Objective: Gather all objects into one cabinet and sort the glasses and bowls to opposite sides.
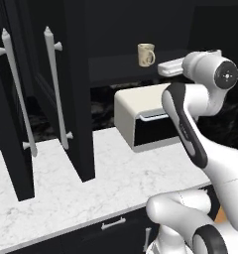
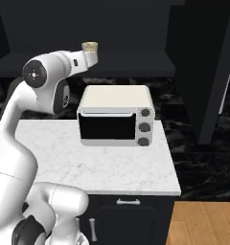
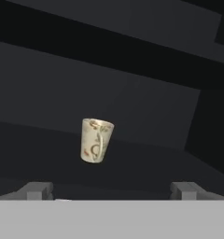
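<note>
The cream mottled mug (image 3: 95,140) stands upright on the dark inner shelf (image 1: 116,68) of the black wall cabinet, handle turned toward the hand camera. In the left base view the mug (image 1: 146,54) sits just left of my white hand. From the right, only its rim (image 2: 90,46) peeks over the hand. My gripper (image 3: 113,191) is open, fingertips (image 3: 37,190) far apart, a short way back from the mug and touching nothing. The wooden bowl, orange tumbler and pale grey-white mug are out of view.
Two tall cabinet doors with long silver bar handles (image 1: 56,89) stand open at the left. A cream toaster oven (image 2: 116,115) sits on the white marble counter (image 1: 91,188) right under the shelf and my forearm. Another dark door (image 2: 203,72) hangs at the right.
</note>
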